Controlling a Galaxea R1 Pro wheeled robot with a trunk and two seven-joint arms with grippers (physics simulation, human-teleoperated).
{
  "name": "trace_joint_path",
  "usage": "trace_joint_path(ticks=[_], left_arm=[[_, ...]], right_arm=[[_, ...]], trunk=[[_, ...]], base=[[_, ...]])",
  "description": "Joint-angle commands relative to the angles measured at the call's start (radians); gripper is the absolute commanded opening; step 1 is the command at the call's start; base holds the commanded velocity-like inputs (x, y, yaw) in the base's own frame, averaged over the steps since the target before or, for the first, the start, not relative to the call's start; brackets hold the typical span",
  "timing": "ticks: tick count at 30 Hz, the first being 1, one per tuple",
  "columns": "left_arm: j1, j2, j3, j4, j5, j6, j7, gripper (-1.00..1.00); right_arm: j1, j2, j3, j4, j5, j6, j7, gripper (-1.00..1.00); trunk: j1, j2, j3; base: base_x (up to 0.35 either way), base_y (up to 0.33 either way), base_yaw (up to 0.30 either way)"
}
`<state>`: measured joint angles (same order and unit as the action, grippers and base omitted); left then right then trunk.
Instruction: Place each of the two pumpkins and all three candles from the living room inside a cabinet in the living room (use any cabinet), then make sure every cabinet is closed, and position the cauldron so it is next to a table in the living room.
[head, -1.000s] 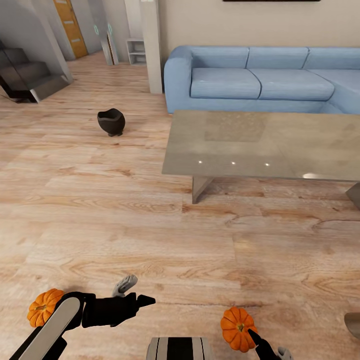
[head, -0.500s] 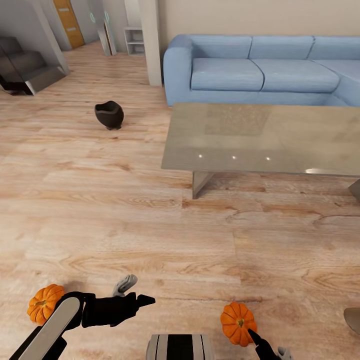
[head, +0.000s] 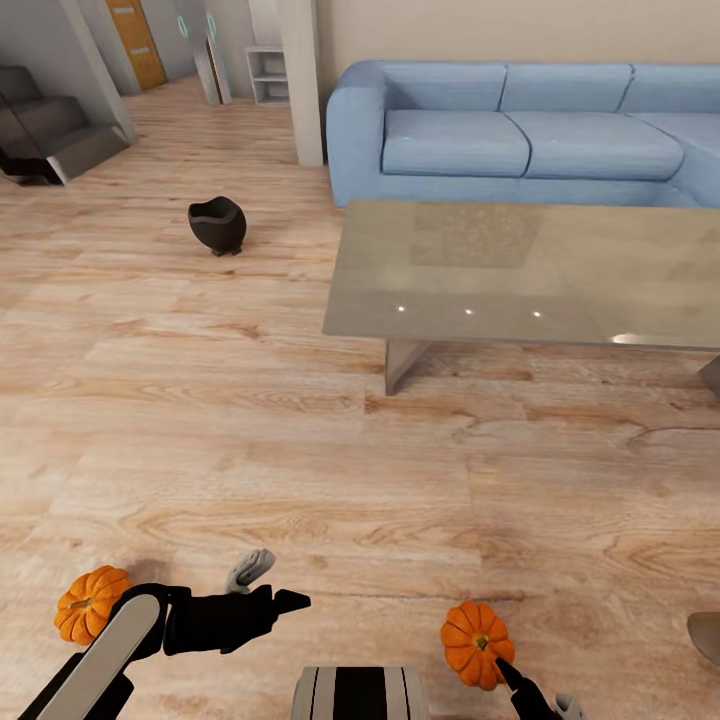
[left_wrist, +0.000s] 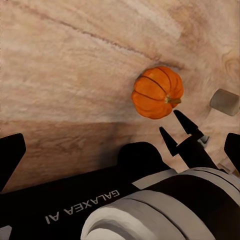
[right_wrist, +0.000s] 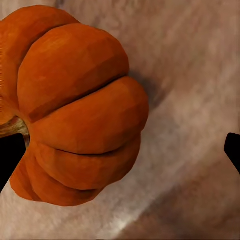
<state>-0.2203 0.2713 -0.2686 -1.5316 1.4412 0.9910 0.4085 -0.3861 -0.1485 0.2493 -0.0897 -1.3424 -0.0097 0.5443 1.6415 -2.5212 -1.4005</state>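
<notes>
Right, I have the right gripper (head: 520, 685) spread wide beside one pumpkin (head: 476, 644) on the floor (head: 300, 450), gripping nothing. Left fingers (head: 292, 601): open, empty. Other pumpkin (head: 90, 604) by my left arm; cauldron (head: 217, 224) well off the bench (head: 520, 270).

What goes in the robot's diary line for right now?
scene: living room | right tool: open beside pumpkin | left tool: open, empty | second pumpkin: floor | cauldron: apart from table
</notes>
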Motion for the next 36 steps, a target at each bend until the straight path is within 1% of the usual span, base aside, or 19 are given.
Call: trace_joint_path(ticks=[1, 19, 32, 34, 36], left_arm=[[-0.001, 0.001, -0.002, -0.001, 0.01, 0.0, 0.01, 1.0], [-0.001, 0.0, -0.015, 0.0, 0.01, 0.0, 0.012, 1.0], [-0.001, 0.0, -0.009, -0.001, 0.01, 0.0, 0.011, 1.0], [-0.001, 0.0, -0.009, -0.001, 0.01, 0.0, 0.011, 1.0], [-0.001, 0.0, -0.009, -0.001, 0.01, 0.0, 0.011, 1.0]], right_arm=[[0.0, 0.0, 0.008, 0.001, -0.009, -0.001, 0.003, 1.0], [0.0, 0.0, 0.008, 0.001, -0.009, -0.001, 0.003, 1.0], [0.0, 0.001, 0.008, 0.001, -0.009, -0.001, 0.003, 1.0], [0.0, 0.001, 0.008, 0.001, -0.009, -0.001, 0.003, 1.0], [0.0, 0.001, 0.008, 0.001, -0.009, -0.001, 0.003, 1.0]], trunk=[[0.0, 0.0, -0.001], [0.0, 0.0, -0.001], [0.0, 0.0, -0.001], [0.001, -0.001, -0.008], [0.001, -0.001, -0.008]], base=[[0.096, 0.039, 0.0], [0.078, 0.02, 0.0], [0.017, 0.004, 0.0], [0.0, 0.0, 0.0], [0.0, 0.0, 0.0]])
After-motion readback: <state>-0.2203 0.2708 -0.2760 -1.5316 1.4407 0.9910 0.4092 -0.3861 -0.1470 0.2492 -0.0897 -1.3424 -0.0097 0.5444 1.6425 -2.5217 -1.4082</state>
